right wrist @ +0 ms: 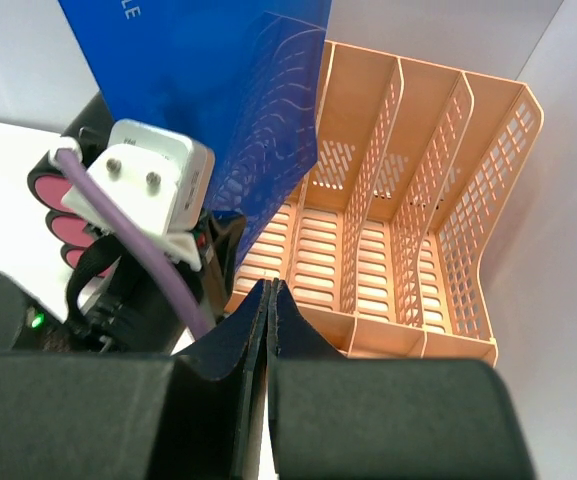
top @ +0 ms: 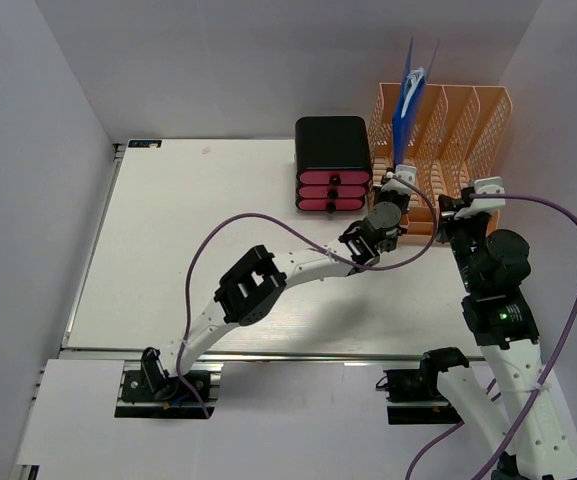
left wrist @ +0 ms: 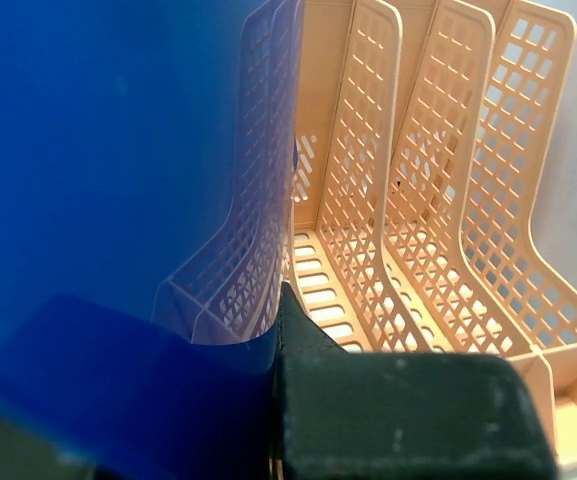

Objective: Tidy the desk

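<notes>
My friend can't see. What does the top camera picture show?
The left gripper pinches a blue folder, standing it up at the left end of a peach file rack at the far side of the white desk. The right gripper is shut near the rack's front, and a black drawer box with pink drawers sits left of the rack.

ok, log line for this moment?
left gripper: shut on blue folder | folder: upright, left end of peach file rack | right gripper: shut, empty
</notes>
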`<control>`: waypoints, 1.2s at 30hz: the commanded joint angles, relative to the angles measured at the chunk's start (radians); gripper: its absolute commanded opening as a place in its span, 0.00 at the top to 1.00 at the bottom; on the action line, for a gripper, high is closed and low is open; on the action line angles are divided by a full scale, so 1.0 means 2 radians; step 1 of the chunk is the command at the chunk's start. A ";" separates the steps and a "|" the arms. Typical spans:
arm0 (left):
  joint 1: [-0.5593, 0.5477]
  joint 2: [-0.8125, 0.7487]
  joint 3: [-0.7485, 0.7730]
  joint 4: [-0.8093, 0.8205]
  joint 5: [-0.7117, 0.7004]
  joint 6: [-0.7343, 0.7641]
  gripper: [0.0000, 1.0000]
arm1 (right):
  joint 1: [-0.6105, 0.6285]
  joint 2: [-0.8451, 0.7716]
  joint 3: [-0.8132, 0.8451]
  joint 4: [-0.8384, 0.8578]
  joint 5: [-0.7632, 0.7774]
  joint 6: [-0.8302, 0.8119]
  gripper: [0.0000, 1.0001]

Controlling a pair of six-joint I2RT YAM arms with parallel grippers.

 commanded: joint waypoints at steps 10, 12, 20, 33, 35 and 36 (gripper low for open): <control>-0.029 -0.124 -0.052 0.098 -0.027 0.045 1.00 | 0.000 -0.022 0.002 0.002 -0.004 0.015 1.00; -0.025 -0.114 -0.044 0.086 -0.025 0.033 1.00 | 0.000 -0.026 0.005 -0.002 -0.005 0.016 1.00; -0.015 -0.049 0.039 0.033 -0.029 0.010 1.00 | -0.003 -0.050 0.009 -0.016 0.010 0.007 1.00; 0.017 0.019 0.101 0.023 -0.002 -0.028 1.00 | -0.001 -0.060 0.009 -0.022 0.020 0.004 1.00; 0.023 0.028 0.104 0.028 -0.002 -0.033 1.00 | 0.000 -0.063 0.003 -0.020 0.020 0.007 1.00; 0.023 0.031 0.104 0.029 0.003 -0.049 1.00 | 0.000 -0.063 0.000 -0.022 0.018 0.007 1.00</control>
